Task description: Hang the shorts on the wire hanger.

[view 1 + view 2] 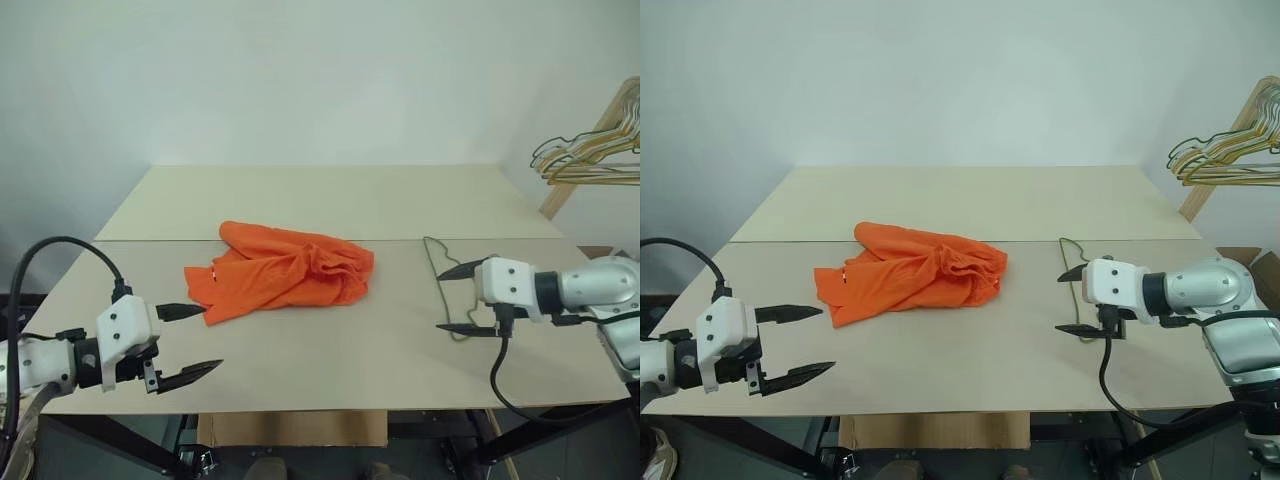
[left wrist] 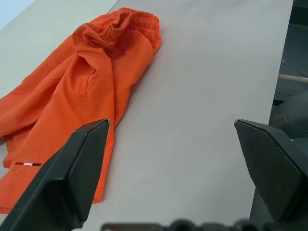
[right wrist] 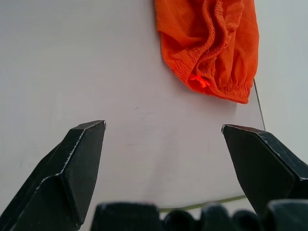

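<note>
Left eye view: shorts (image 1: 283,272) crumpled mid-table (image 1: 330,195), edges bare.

Beige table (image 1: 330,200), white wall behind, bunch of gold and green hangers (image 1: 590,150) on wooden rack (image 1: 580,160)

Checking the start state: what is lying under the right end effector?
The thin wire hanger lies flat on the table beneath the open right end effector, which covers part of its wire; the shorts lie apart.

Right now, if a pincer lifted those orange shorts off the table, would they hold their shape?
Probably not. The shorts lie crumpled in soft folds, so they would likely droop. The thin fabric looks light. Pushed, they would probably bunch up rather than slide whole.
</note>
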